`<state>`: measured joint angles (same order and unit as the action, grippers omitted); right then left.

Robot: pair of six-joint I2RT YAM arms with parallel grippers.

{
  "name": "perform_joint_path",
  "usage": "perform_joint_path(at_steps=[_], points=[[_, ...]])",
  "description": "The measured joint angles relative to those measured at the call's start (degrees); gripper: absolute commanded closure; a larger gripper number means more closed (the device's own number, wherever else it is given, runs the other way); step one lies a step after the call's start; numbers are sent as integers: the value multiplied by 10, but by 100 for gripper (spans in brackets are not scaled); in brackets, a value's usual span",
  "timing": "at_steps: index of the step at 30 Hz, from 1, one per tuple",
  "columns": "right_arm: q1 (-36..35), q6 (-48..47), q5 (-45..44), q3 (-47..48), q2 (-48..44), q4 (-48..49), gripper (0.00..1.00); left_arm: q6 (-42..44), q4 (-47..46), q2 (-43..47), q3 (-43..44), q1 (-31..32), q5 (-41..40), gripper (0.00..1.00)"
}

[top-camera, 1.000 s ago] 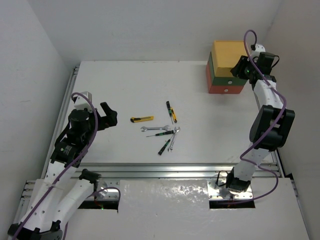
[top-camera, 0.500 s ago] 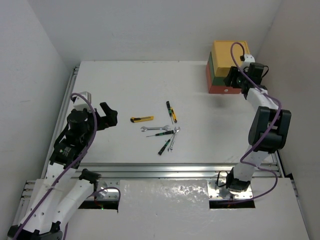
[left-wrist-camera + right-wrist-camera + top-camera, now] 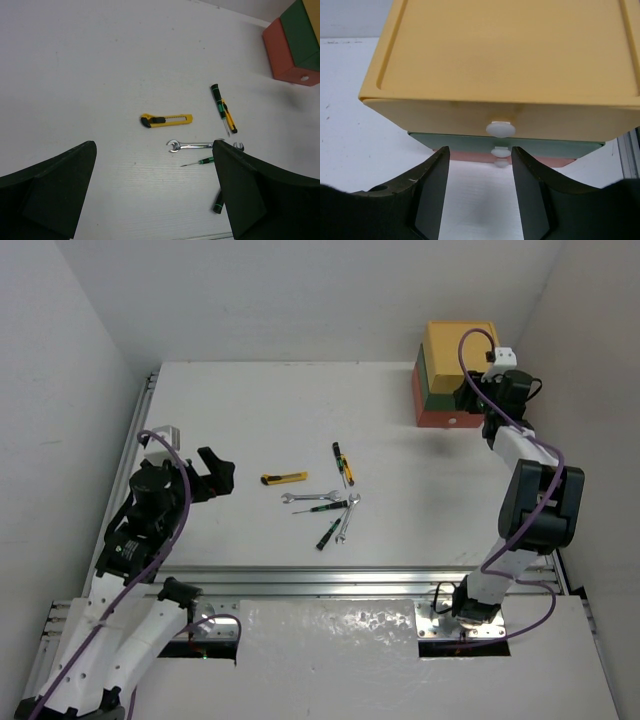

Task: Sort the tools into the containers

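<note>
Three containers stand stacked at the back right: a yellow drawer [image 3: 455, 343] on a green drawer [image 3: 438, 395] on an orange-red drawer [image 3: 445, 420]. My right gripper [image 3: 478, 405] hovers open at the stack's front, nothing between its fingers. In the right wrist view it [image 3: 480, 155] faces the yellow drawer's knob [image 3: 500, 129], green drawer's knob [image 3: 501, 151] and orange-red drawer's knob [image 3: 502, 163]. The tools lie mid-table: a utility knife [image 3: 284, 478], a yellow-black screwdriver [image 3: 347, 472], a silver wrench [image 3: 308, 497], a thin black-green screwdriver [image 3: 327, 533]. My left gripper [image 3: 215, 475] hangs open left of them.
In the left wrist view the knife [image 3: 166, 120] and a wrench [image 3: 192, 145] lie ahead of the open left gripper [image 3: 152, 195], and the drawer stack [image 3: 292, 50] sits at the top right. A metal rail [image 3: 350, 580] runs along the table's near edge.
My right gripper has shifted and turned a little at the stack's front and now faces the knobs. The left arm shifted only slightly. The tools have not moved.
</note>
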<state>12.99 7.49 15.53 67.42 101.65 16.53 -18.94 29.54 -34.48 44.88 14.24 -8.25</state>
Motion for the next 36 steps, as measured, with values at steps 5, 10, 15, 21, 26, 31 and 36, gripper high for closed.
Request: perform_joint_path(at_steps=[5,10,15,21,26,31,36], points=[[0,-5,0,20,4,-4,53,3,-2,3,0,0,2,0],[0,-16,-2,38,7,-7,59,4,-2,3,0,1,3,0],[0,-26,-2,63,23,-27,53,4,-2,3,0,4,4,0],[-1,-42,-17,73,32,-47,46,4,-2,3,0,4,4,0],[-1,-48,-24,73,33,-51,56,4,-2,2,0,7,4,0],[-1,-50,-22,85,47,-56,64,5,-2,1,0,9,5,0],[-1,-51,-19,94,60,-65,68,4,-2,1,-3,9,4,0]])
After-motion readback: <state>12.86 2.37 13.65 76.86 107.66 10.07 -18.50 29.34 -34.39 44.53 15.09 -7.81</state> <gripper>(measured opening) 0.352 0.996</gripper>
